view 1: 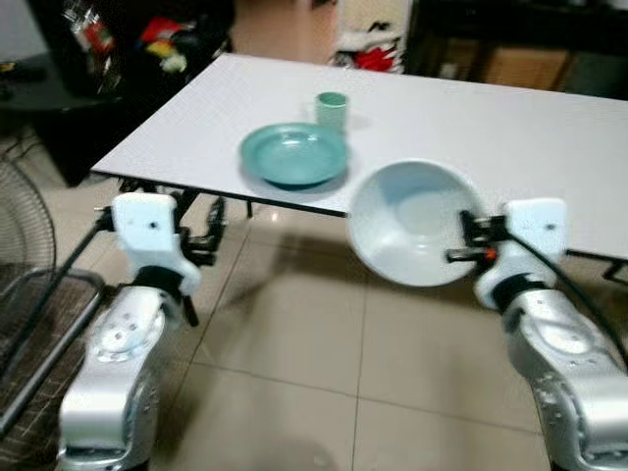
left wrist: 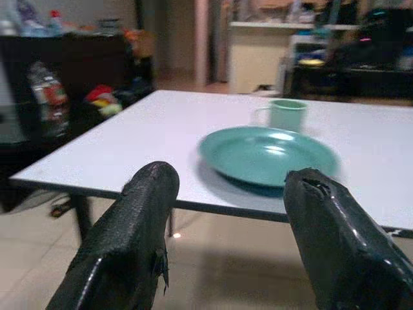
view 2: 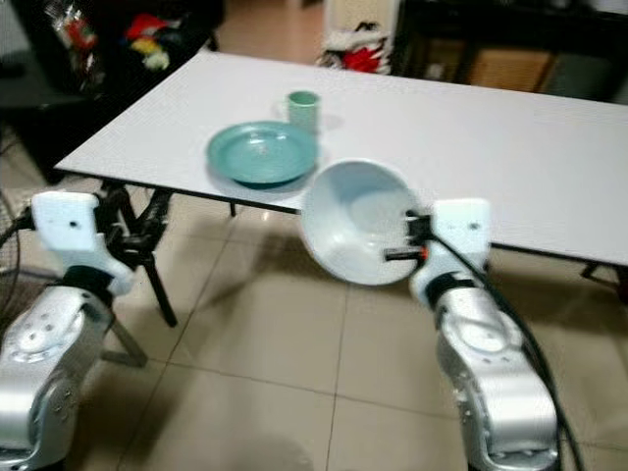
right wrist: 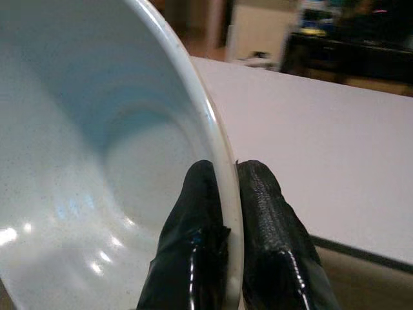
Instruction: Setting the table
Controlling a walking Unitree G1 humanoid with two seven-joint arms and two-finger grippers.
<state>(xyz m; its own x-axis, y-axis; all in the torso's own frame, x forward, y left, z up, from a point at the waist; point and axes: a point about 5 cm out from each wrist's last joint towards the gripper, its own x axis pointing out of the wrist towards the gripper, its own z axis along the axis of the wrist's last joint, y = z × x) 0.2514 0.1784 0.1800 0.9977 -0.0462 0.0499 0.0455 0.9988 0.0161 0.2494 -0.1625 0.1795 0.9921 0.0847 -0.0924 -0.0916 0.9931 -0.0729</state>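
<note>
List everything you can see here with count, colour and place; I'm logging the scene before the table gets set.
Table: one, white, ahead of the robot.
Plate: one, teal green, on the table near its front edge.
Cup: one, pale green, on the table just behind the plate.
Bowl: one, pale blue-white, held tilted in the air at the table's front edge.
Fan: one, dark wire grille, on the robot's far left.
Clutter: red and dark items beyond the table's far left corner, too blurred to name.
Floor: beige tiles.
Left pincer: one, black fingers, open, short of the table.
Right pincer: one, black fingers, shut on the bowl's rim.
</note>
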